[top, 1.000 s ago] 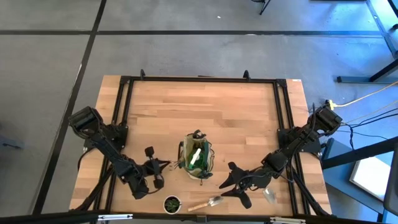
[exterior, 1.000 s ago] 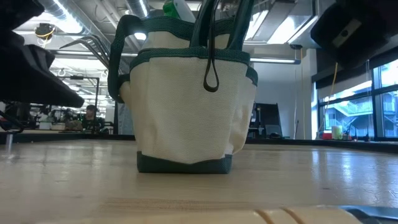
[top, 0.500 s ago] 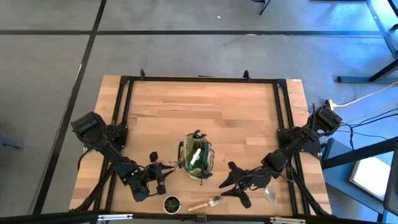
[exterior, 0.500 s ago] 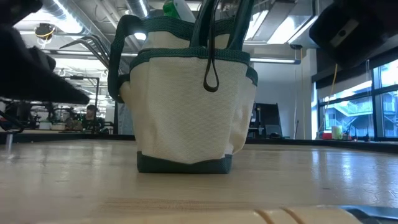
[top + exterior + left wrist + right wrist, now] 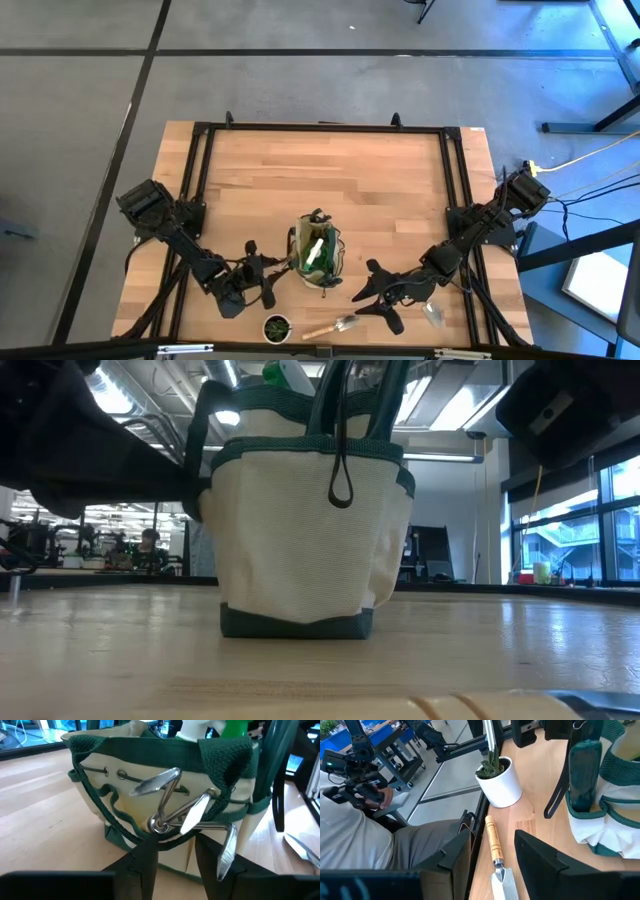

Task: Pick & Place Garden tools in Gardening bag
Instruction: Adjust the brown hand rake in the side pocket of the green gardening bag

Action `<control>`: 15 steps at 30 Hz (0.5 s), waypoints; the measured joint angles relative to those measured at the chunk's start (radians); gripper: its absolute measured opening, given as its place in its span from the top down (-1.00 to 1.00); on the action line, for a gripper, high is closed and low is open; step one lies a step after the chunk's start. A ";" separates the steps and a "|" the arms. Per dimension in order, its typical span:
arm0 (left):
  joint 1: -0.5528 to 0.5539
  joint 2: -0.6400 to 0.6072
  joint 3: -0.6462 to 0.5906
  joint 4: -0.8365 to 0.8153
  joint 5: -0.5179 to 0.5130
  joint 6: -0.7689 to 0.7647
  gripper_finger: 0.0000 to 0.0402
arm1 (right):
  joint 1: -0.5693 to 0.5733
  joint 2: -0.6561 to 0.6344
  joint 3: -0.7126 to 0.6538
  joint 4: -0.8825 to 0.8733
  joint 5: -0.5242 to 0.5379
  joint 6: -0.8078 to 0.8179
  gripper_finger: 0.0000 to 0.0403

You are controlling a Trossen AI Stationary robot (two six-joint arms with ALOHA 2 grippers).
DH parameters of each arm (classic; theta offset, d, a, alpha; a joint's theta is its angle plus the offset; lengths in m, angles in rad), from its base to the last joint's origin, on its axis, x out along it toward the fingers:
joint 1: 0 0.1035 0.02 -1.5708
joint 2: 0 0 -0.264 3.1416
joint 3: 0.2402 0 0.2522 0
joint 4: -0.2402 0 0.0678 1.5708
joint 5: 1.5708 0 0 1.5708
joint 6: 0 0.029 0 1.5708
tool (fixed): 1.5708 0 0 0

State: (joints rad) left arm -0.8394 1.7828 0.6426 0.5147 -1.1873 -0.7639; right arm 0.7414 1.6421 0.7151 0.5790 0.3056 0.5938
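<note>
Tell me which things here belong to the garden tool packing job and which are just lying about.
Part of the job:
- gardening bag
- three-pronged hand cultivator at the bag's side, in front of the left claw
- wooden-handled trowel on the table
- spray bottle in the bag

Just lying about:
- potted plant

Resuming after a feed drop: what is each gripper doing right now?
Left gripper: open, at the hand cultivator at the gardening bag's side, not clamping it.
Right gripper: open, empty, over the trowel.

No text or label can be read.
</note>
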 joint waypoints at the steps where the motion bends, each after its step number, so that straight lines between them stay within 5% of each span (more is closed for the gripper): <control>1: 0.000 0.000 0.000 0.006 0.000 0.000 0.36 | 0.000 0.000 0.000 0.000 0.000 -0.003 0.23; 15: -0.053 0.000 0.000 0.129 -0.200 0.096 0.31 | 0.000 0.000 0.000 0.000 0.000 -0.007 0.23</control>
State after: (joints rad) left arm -0.8921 1.7828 0.6426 0.6439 -1.3872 -0.6674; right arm 0.7411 1.6421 0.7151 0.5789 0.3054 0.5869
